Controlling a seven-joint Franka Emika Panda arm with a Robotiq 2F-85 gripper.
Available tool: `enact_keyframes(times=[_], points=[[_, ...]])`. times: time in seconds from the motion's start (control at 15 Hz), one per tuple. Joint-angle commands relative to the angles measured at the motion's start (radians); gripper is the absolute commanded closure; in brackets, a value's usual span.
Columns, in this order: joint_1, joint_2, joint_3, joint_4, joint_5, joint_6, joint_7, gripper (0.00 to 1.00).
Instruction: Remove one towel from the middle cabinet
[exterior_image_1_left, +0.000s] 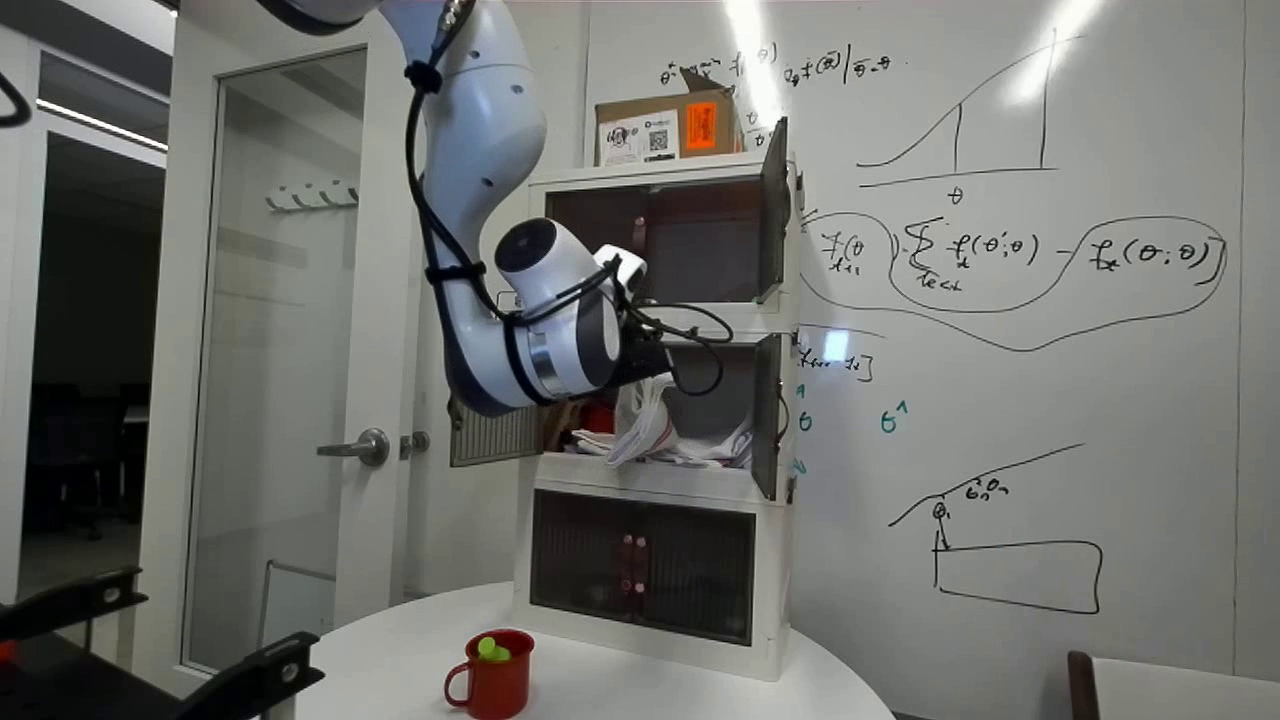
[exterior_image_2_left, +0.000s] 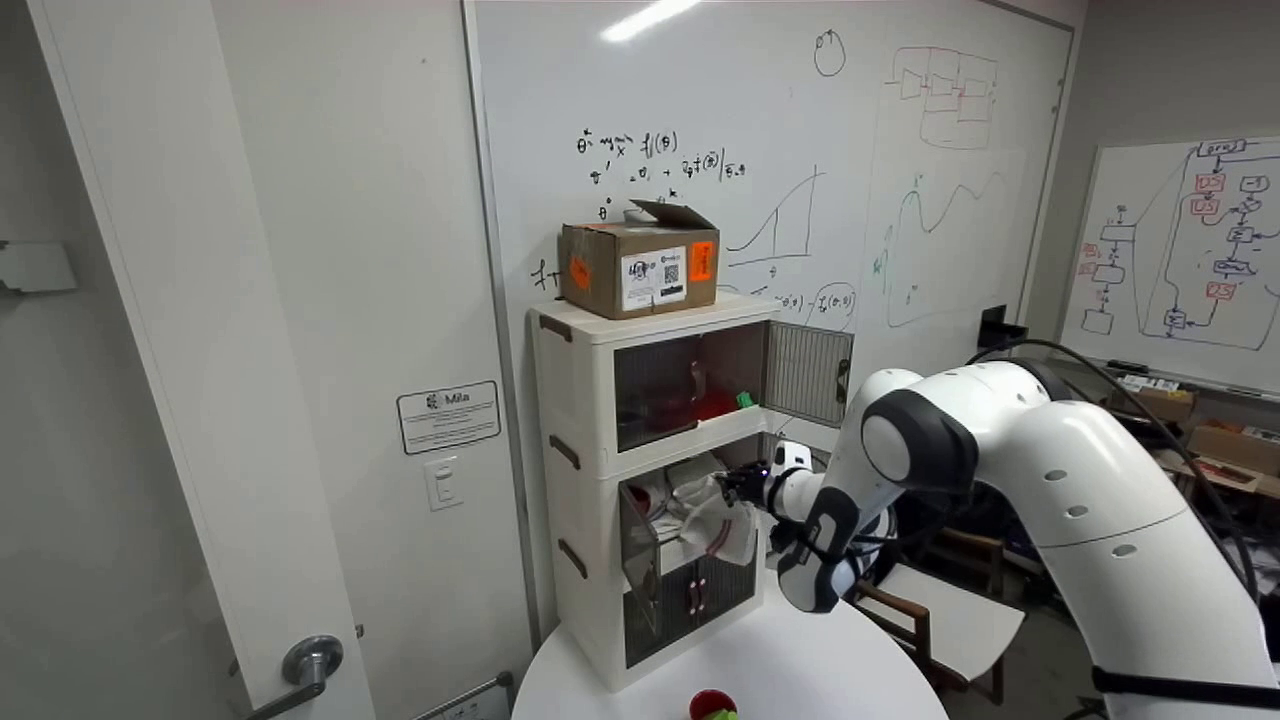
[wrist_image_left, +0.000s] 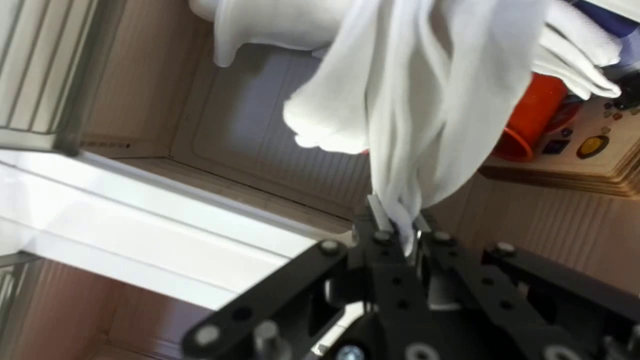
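The middle cabinet is the white middle tier of the tall unit, also in an exterior view. Its two doors stand open. My gripper is shut on a bunched end of a white towel. In both exterior views the gripper is at the cabinet's opening, and the towel hangs from it over the front edge, its red stripe showing. More folded white towels lie inside. Whether the held towel's far end touches them is hidden.
A red cup and a wooden board-like object are inside the cabinet. The upper tier's door is open. A cardboard box stands on top. A red mug with something green in it stands on the round white table.
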Motion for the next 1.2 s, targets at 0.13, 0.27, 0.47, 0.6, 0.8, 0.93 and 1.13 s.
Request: enact_keyframes(times=[0.13,0.27,0.47,0.6,0.8,0.93,1.13], points=[[0.094,-0.255,-0.082,-0.354,0.066,-0.016,-0.078,0.98],[0.023,-0.308,-0.013,-0.442,0.061,-0.028,-0.115,0.98],[-0.018,-0.304,0.029,-0.507,0.057,-0.061,-0.091,0.98],[-0.056,-0.264,0.055,-0.518,0.053,-0.078,-0.071,0.98],[-0.113,-0.196,0.089,-0.507,0.037,-0.114,-0.046,0.98],[-0.147,-0.140,0.105,-0.483,0.034,-0.132,-0.037,0.98],[-0.216,-0.014,0.141,-0.420,0.012,-0.116,0.008,0.98]])
